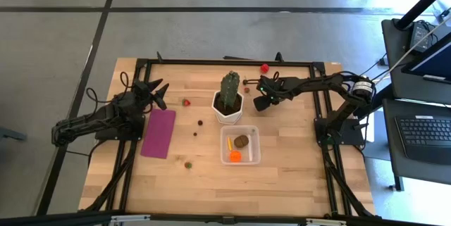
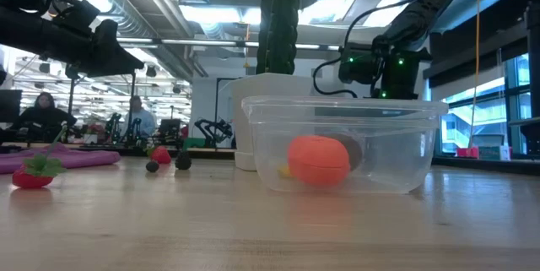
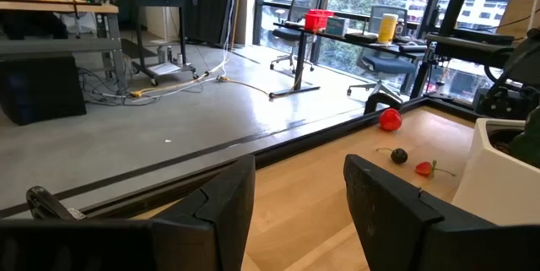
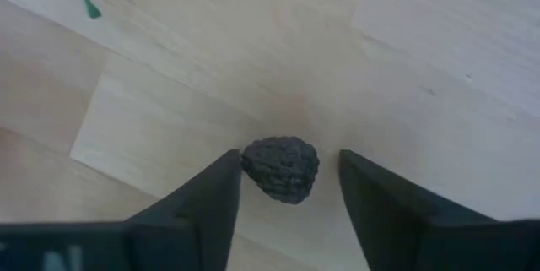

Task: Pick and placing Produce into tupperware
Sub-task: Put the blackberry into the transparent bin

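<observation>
Your right end effector sits low over the counter with its fingers apart around a dark, bumpy piece of produce; one finger looks to touch the piece, the other stands just clear of it, so no clamp shows. In the high view this end effector lies right of centre in the upper half of the frame, just beside the green cactus in its white pot.

Your left end effector waits at the left of the high view, above the flat magenta rectangle, fingers apart and holding nothing.

You will find the tupperware just below the pot, near the middle of the frame. It holds an orange piece and a brown piece.

Other produce lies loose on the counter: a red piece by the upper edge, a strawberry-like piece left of the pot, two small dark pieces between the pot and the magenta rectangle, and one more piece lower left of the tupperware.

In the low view, people sit in the room at far left.
</observation>
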